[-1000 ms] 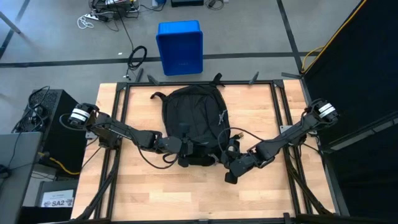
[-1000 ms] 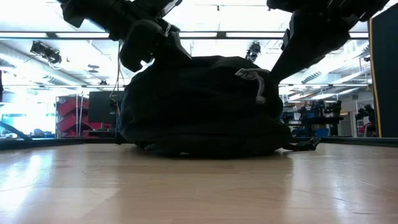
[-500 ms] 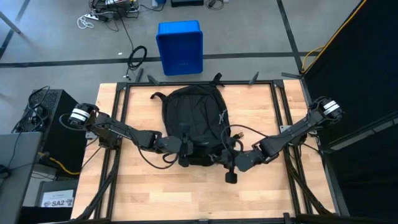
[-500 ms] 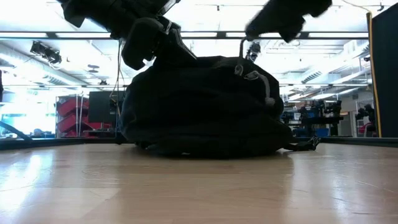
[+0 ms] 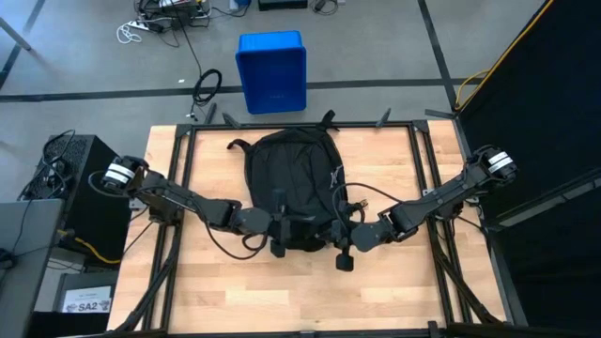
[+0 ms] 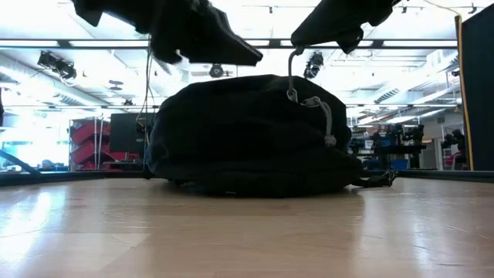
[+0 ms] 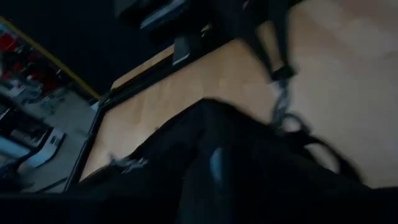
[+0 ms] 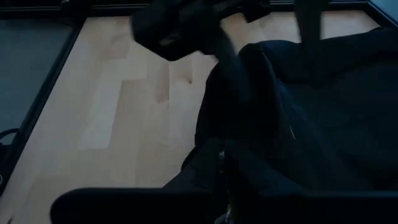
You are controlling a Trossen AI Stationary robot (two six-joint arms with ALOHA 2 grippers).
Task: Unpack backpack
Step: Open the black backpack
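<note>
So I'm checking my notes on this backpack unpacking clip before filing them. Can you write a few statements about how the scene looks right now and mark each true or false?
1. The backpack lies on the wooden table. True.
2. The blue bin stands on the table beside the backpack. False: it stands on the floor beyond the table's far edge.
3. Both grippers are at the backpack's near end. True: the left gripper and right gripper flank it.
4. Items from the backpack lie spread over the table. False: none show.
5. The right gripper is wide open. False: it is shut.
</note>
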